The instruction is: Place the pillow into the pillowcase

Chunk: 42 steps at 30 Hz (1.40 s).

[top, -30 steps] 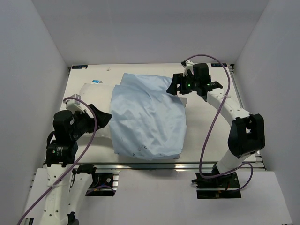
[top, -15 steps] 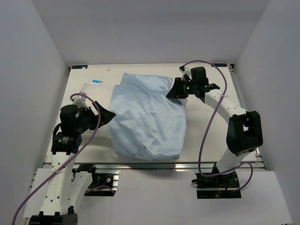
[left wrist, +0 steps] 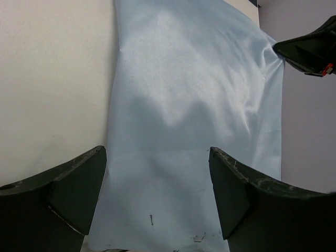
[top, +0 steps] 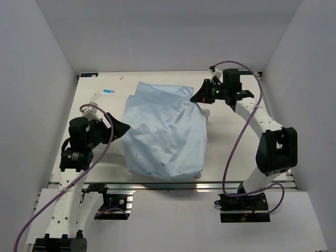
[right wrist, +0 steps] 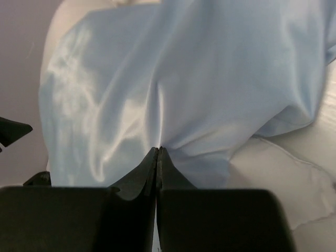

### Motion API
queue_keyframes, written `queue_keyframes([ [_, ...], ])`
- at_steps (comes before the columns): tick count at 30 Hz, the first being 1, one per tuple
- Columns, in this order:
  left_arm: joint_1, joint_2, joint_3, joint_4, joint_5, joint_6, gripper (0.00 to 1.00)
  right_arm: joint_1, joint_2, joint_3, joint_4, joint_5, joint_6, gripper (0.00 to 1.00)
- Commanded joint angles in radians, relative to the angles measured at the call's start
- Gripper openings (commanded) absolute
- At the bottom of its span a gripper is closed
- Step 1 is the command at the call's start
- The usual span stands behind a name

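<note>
Blue pillowcase (top: 165,131) drapes the pillow (top: 100,102) — right end effector (top: 196,98) clamped on its corner nearest the worktop's (top: 231,136) far-right corner, likely to lift it, left end effector (top: 124,128) spread apart.

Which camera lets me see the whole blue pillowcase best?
The top external view: the whole pillowcase shows, draped over the white pillow. The left wrist view shows only a stretch of it beyond the open left gripper. The right wrist view shows a close-up fold pinched by the right gripper.

White table (top: 216,131) — grey walls (top: 157,31) around it, a metal rail (top: 157,184) along its near edge.
</note>
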<state>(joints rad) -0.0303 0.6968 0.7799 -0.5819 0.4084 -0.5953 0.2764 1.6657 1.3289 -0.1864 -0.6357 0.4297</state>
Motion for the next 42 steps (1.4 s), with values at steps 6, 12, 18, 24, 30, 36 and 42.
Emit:
queue_keyframes([
  [6,-0.005,0.013,0.009,0.068,0.026,-0.015,0.88,-0.135,-0.136,0.130,0.088,0.097,-0.025,0.00],
  [12,-0.005,0.013,0.002,0.074,0.029,-0.015,0.88,-0.266,-0.191,0.125,0.131,0.206,-0.057,0.00],
  [18,-0.005,0.000,-0.028,0.086,0.035,-0.020,0.88,-0.391,-0.300,0.020,0.153,0.297,-0.149,0.00],
  [24,-0.005,-0.013,-0.048,0.085,0.040,-0.018,0.88,-0.447,-0.405,-0.134,0.153,0.438,-0.253,0.00],
  [30,-0.005,-0.020,-0.062,0.090,0.056,-0.018,0.88,-0.572,-0.422,-0.201,0.119,0.441,-0.299,0.00],
  [36,-0.005,-0.002,-0.031,0.105,0.102,-0.015,0.88,-0.574,-0.432,-0.198,0.114,0.279,-0.384,0.00],
  [42,-0.022,0.023,0.024,0.085,0.159,0.003,0.88,-0.569,-0.365,-0.097,0.022,0.096,-0.480,0.25],
])
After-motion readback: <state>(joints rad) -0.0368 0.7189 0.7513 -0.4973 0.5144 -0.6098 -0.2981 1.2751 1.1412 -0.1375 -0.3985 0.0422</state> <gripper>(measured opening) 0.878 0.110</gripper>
